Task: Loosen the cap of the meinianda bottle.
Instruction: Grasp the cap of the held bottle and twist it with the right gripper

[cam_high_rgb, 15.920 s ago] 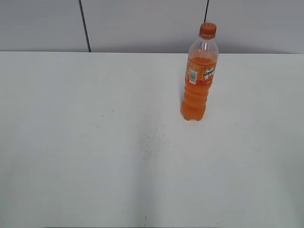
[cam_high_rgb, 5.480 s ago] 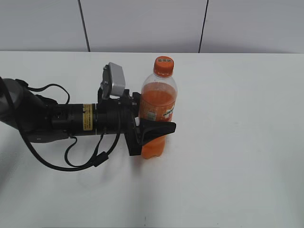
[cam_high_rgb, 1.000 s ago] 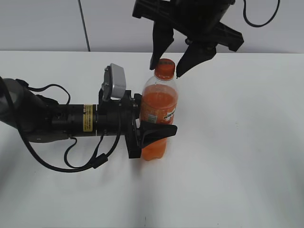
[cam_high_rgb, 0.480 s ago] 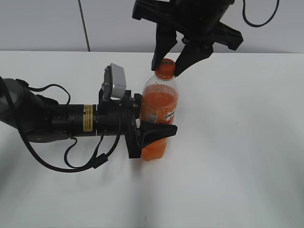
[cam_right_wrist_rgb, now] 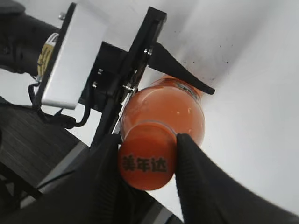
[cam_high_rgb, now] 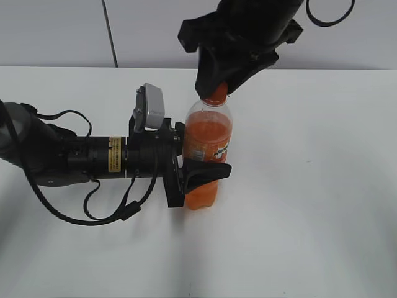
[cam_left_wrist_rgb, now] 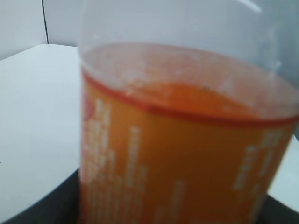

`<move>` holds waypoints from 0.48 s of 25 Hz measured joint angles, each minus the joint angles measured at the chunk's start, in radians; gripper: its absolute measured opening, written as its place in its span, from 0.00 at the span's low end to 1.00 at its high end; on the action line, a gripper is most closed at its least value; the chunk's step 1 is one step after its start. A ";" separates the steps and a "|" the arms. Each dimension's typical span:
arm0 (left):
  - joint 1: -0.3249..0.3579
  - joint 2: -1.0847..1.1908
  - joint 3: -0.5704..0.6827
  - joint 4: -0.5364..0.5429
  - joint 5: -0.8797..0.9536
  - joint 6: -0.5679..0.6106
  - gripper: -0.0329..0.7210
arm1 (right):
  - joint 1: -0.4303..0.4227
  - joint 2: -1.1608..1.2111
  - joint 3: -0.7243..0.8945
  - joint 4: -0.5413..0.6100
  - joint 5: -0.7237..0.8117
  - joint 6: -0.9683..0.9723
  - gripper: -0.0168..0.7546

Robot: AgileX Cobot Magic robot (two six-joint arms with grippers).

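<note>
The meinianda bottle (cam_high_rgb: 207, 146), clear plastic with orange liquid and an orange label, stands upright at mid-table. My left gripper (cam_high_rgb: 201, 174) comes in from the left and is shut on the bottle's lower body; in the left wrist view the bottle (cam_left_wrist_rgb: 187, 140) fills the frame, blurred. My right gripper (cam_high_rgb: 215, 87) comes down from above and is shut on the orange cap (cam_high_rgb: 216, 94). In the right wrist view the cap (cam_right_wrist_rgb: 147, 161), with dark characters on top, sits between the two black fingers (cam_right_wrist_rgb: 198, 172), which press its sides. The bottle's shoulder (cam_right_wrist_rgb: 168, 107) shows below it.
The white table (cam_high_rgb: 310, 186) runs on all sides of the bottle. A grey panelled wall (cam_high_rgb: 62, 31) stands behind the far edge. The left arm's black body and cables (cam_high_rgb: 74, 161) lie across the table's left part.
The right gripper has come in and closed its fingers onto the cap, and has turned about it. The left gripper and the bottle have moved to mid-table.
</note>
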State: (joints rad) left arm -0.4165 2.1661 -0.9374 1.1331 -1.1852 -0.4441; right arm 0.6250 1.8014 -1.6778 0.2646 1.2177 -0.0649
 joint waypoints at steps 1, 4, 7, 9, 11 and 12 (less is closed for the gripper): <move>0.000 0.000 0.000 0.000 0.000 0.000 0.60 | 0.000 0.000 0.000 0.003 0.000 -0.046 0.38; 0.000 0.000 0.000 0.001 0.000 0.001 0.59 | 0.000 0.000 0.000 0.015 0.001 -0.208 0.38; 0.000 0.000 0.000 0.003 0.000 0.004 0.59 | 0.000 0.001 0.000 0.029 0.001 -0.369 0.38; 0.000 0.000 0.000 0.004 0.000 0.005 0.59 | 0.000 0.001 0.000 0.035 0.001 -0.446 0.38; 0.000 0.000 0.000 0.005 0.000 0.005 0.59 | 0.000 0.001 0.000 0.038 0.001 -0.517 0.38; 0.000 0.000 0.000 0.006 -0.001 0.006 0.59 | 0.000 0.001 0.000 0.039 0.001 -0.554 0.38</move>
State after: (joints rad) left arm -0.4165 2.1661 -0.9374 1.1391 -1.1862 -0.4381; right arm 0.6250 1.8024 -1.6778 0.3033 1.2186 -0.6190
